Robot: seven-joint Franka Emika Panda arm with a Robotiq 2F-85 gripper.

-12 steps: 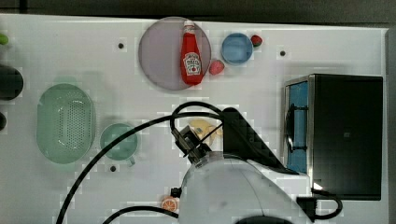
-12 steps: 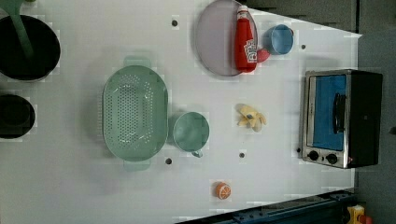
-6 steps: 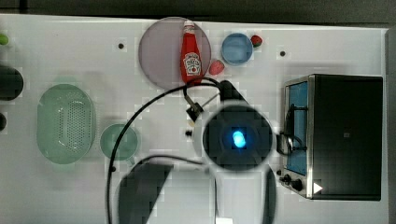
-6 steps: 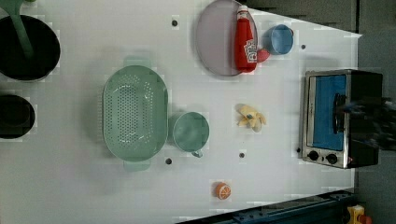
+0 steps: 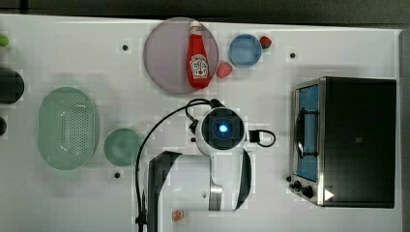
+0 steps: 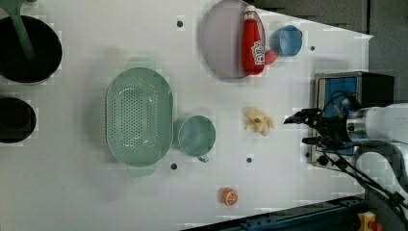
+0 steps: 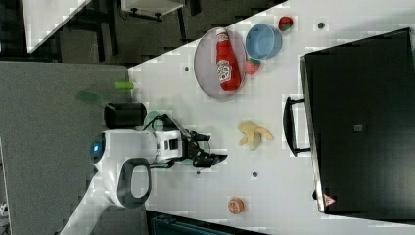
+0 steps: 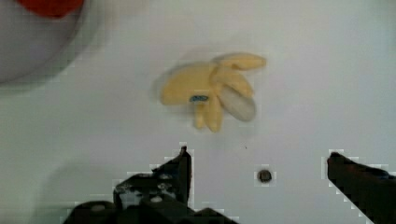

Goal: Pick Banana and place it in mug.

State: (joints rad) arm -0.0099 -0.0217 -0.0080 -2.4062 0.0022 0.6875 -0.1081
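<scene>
The gripper (image 8: pixel 256 172) is hanging over the white table (image 6: pixel 72 192) with its fingers (image 8: pixel 180 165) spread wide and nothing between them. In the wrist view the banana (image 8: pixel 212 91) is lying flat on the table just beyond the fingertips, partly peeled, its pale strips splayed out, untouched.

In the left view the banana (image 6: pixel 258 121) is sitting just left of the gripper (image 6: pixel 300 129) and to the right of the mug (image 6: pixel 196 136), with bare table between them. The mug is standing upright, just to the right of the green basket (image 6: pixel 139 116).

In the right view the gripper (image 7: pixel 215 157) is reaching in from the left, and the banana (image 7: pixel 254 133) is lying between it and the black oven (image 7: pixel 359 122).

In the left view, the ketchup bottle (image 6: pixel 251 41) is lying across the right edge of the grey plate (image 6: pixel 221 38), with a blue bowl (image 6: pixel 287 40) just to its right, and an orange slice (image 6: pixel 229 196) is resting below the mug, near the table's edge.
</scene>
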